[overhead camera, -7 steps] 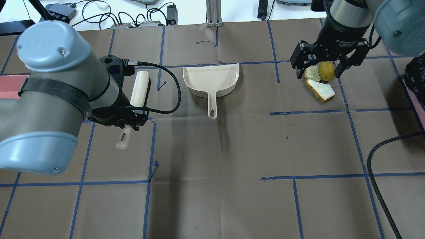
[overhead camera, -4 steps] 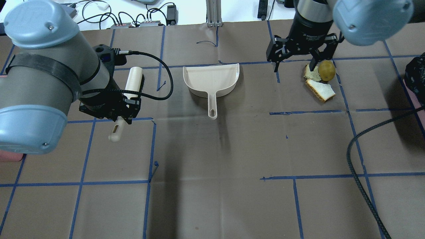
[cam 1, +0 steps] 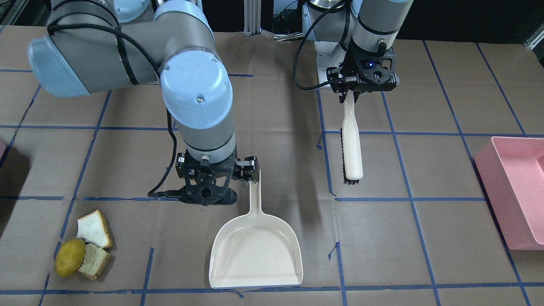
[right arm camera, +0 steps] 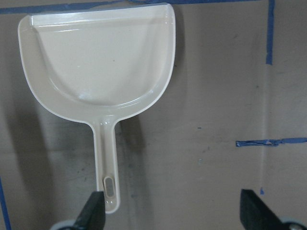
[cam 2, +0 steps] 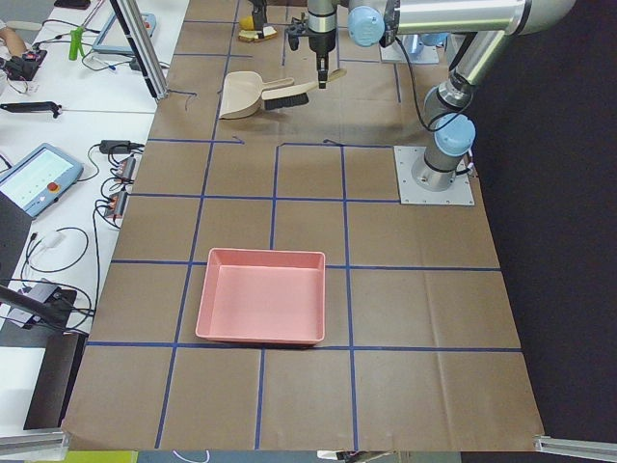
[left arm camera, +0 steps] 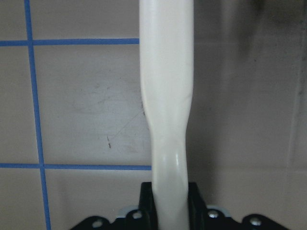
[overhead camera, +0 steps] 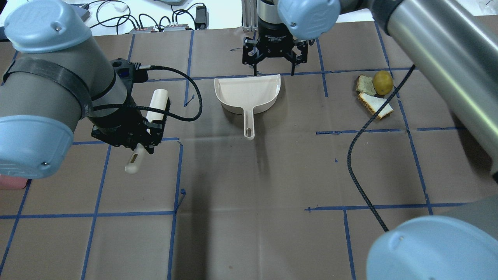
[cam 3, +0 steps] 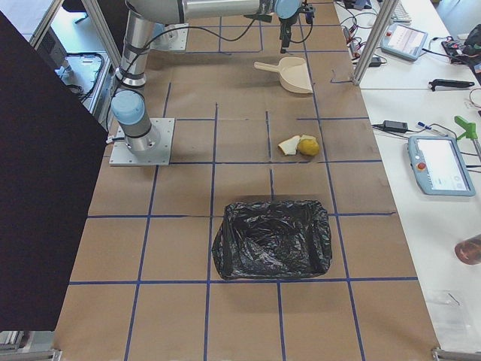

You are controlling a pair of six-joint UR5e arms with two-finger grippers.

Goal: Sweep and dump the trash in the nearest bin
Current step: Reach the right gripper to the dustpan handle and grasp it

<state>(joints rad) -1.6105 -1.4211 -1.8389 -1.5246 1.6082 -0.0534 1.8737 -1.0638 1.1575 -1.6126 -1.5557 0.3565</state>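
Note:
Two toy bread slices [overhead camera: 376, 105] [cam 1: 94, 229] and a yellow-green fruit [overhead camera: 383, 82] [cam 1: 69, 257] lie together on the table's right side. A cream dustpan [overhead camera: 247, 93] [right arm camera: 100, 62] lies flat in the middle. My right gripper [overhead camera: 274, 72] [cam 1: 214, 176] is open and empty above it; in the right wrist view its handle lies by one finger. My left gripper [overhead camera: 136, 136] [cam 1: 355, 91] is shut on the handle of a cream brush [overhead camera: 157, 105] [left arm camera: 165, 96]. The nearest bin shows whole in the right view, lined with a black bag.
A large pink tub [cam 1: 514, 191] [cam 2: 260, 309] stands at the robot's left end. A bin lined with a black bag [cam 3: 270, 239] stands at the right end, beyond the trash. Cables and boxes [overhead camera: 155, 23] lie past the far edge. My right arm's cable [overhead camera: 358, 155] hangs over the table.
My right gripper has moved left from over the trash to over the dustpan, still open. My left arm has shifted slightly with the brush in it.

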